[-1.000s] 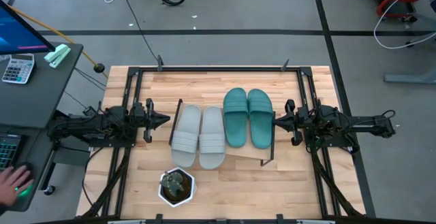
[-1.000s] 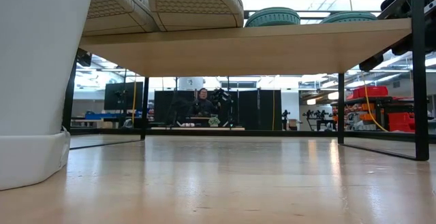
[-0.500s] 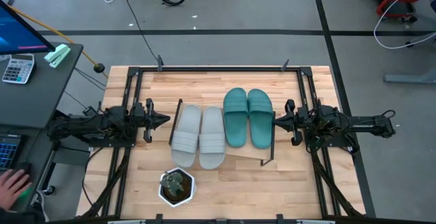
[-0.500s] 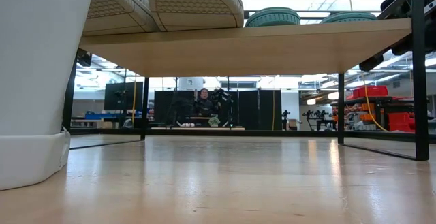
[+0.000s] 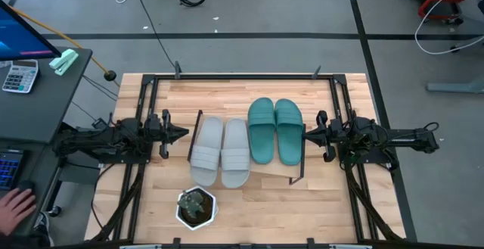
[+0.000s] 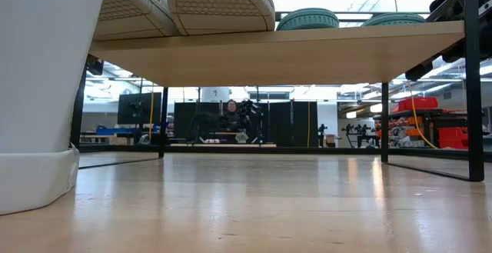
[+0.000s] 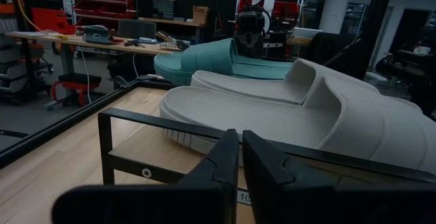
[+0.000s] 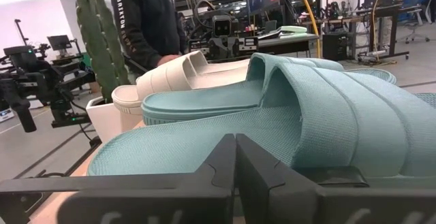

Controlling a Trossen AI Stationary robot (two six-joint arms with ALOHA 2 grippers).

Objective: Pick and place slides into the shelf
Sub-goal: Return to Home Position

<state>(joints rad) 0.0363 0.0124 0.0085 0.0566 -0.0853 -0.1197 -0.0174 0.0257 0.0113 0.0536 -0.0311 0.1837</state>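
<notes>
All four slides lie sole-down side by side on the shelf [image 5: 281, 172], a low wooden board on black wire legs. The light grey pair [image 5: 220, 151] sits on its left half, the teal-green pair [image 5: 275, 130] on its right half. In the low view their soles [image 6: 221, 4] show above the board [image 6: 292, 53]. My left gripper [image 5: 184, 133] is shut and rests level just left of the shelf, touching nothing. My right gripper [image 5: 306, 134] is shut, level, just right of the shelf. The left wrist view shows a grey slide [image 7: 293, 115] beyond the shelf's black end rail; the right wrist view shows a teal slide [image 8: 286, 115].
A small cactus in a white pot [image 5: 197, 207] stands near the table's near edge, left of centre; it fills the low view's left side [image 6: 42, 84]. A person's hand [image 5: 15, 206] is at a desk left of the table. Another person stands beyond the table [image 8: 146, 16].
</notes>
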